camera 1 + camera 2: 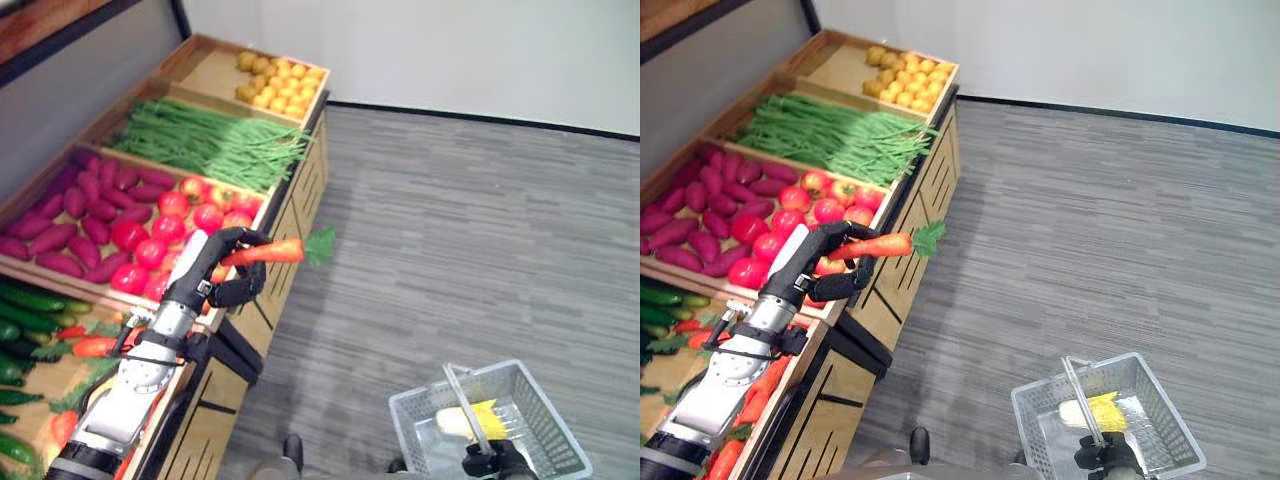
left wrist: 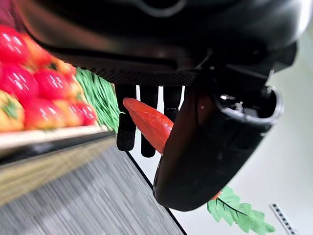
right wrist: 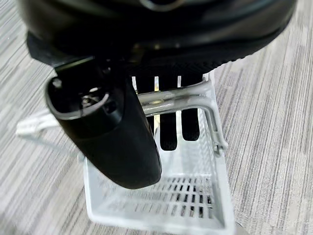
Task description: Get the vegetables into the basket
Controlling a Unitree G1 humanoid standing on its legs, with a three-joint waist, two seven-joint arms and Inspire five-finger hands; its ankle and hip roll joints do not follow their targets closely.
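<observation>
Left hand [image 1: 228,268] of yours is curled around an orange carrot with a green leafy top [image 1: 268,251], fingers and thumb pinching it near its middle, so the carrot lies roughly level with its leaves pointing away from the display; your left wrist view shows the same grip, the orange body [image 2: 149,122] passing between the dark fingers [image 2: 126,128] and the thumb, the leaves hanging free beyond. You are holding it just past the front edge of the wooden produce display stand [image 1: 283,232], over the grey striped carpet floor [image 1: 470,220] and well apart from the basket. Your right hand [image 1: 1106,456] is closed on the metal handle of the pale grey plastic shopping basket [image 1: 1162,428], which sits by the lower right of your head views; in the right wrist view your fingers [image 3: 168,128] wrap the silvery handle bar [image 3: 181,95] above the slotted basket floor. Inside that basket lies a pale-stemmed cabbage with yellow leaves, near the handle. On the stand, the compartment nearest the carrot holds red tomatoes [image 1: 166,232], with purple sweet potatoes [image 1: 78,208] beside them towards the back wall. Further along you can see green beans [image 1: 212,143] piled in their own tray, then yellow lemons [image 1: 281,80] in the far corner compartment. At the near end lie dark green cucumbers [image 1: 28,300] and more orange carrots [image 1: 94,346] with leaves.
</observation>
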